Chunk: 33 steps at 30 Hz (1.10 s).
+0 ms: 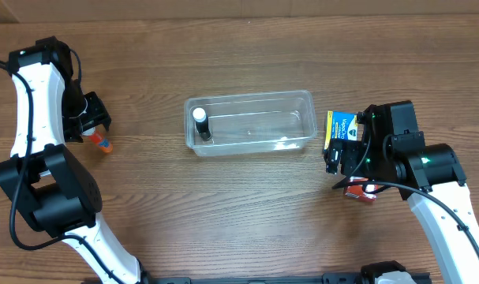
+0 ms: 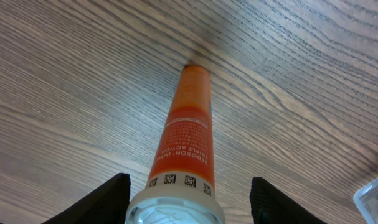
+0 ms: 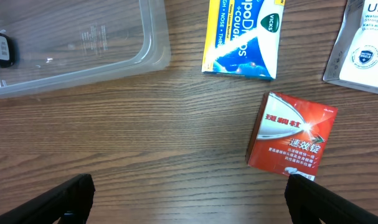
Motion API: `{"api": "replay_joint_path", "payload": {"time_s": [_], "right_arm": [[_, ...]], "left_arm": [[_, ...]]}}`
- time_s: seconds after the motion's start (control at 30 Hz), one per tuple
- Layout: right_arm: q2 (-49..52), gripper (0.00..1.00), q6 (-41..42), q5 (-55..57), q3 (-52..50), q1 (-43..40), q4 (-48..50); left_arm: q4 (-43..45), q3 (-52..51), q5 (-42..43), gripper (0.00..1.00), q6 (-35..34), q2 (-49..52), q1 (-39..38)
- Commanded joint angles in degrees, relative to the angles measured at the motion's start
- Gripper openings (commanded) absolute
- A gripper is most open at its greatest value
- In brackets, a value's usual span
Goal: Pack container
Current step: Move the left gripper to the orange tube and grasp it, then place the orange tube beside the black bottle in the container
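The clear plastic container [image 1: 251, 122] lies mid-table with a black bottle with a white cap [image 1: 201, 123] in its left end. Its corner shows in the right wrist view [image 3: 83, 50]. My left gripper [image 1: 93, 126] is open, its fingers [image 2: 189, 202] on either side of an orange tube with a white cap [image 2: 185, 137] that slants down to the table [image 1: 102, 143]. My right gripper [image 3: 189, 193] [image 1: 346, 162] is open and empty over bare wood, right of the container. A red box [image 3: 291, 132] lies by its right finger.
A yellow and blue Vicks box [image 1: 340, 128] lies right of the container, also in the right wrist view [image 3: 241, 34]. A white packet [image 3: 363, 40] lies at the far right. The red box [image 1: 359, 192] peeks out under the right arm.
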Motion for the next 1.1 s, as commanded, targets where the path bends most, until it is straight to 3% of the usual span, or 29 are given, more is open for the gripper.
{"api": "replay_joint_path", "payload": {"time_s": [0.0,0.2,0.37,0.77,0.97,1.07], "right_arm": [[-0.2,1.00,0.5,0.3,1.6,-0.4,0.1],[-0.2,1.00,0.5,0.3,1.6,-0.4,0.1],[-0.2,1.00,0.5,0.4,1.6,-0.4,0.1],[-0.2,1.00,0.5,0.3,1.6,-0.4,0.1],[-0.2,1.00,0.5,0.3,1.6,-0.4,0.1],[-0.2,1.00,0.5,0.3,1.6,-0.4,0.1]], "left_arm": [[0.7,-0.3,-0.8,0.63,0.2,0.5,0.1],[0.6,-0.3,-0.7,0.63,0.2,2.4,0.1],[0.7,-0.4,-0.7,0.55,0.2,2.9,0.1],[-0.4,-0.3,-1.8,0.15,0.2,1.7,0.0],[-1.7,-0.1,2.8,0.14,-0.9,-10.6,-3.7],[-1.7,-0.1,6.9,0.11,-0.8,-21.0,-11.8]]}}
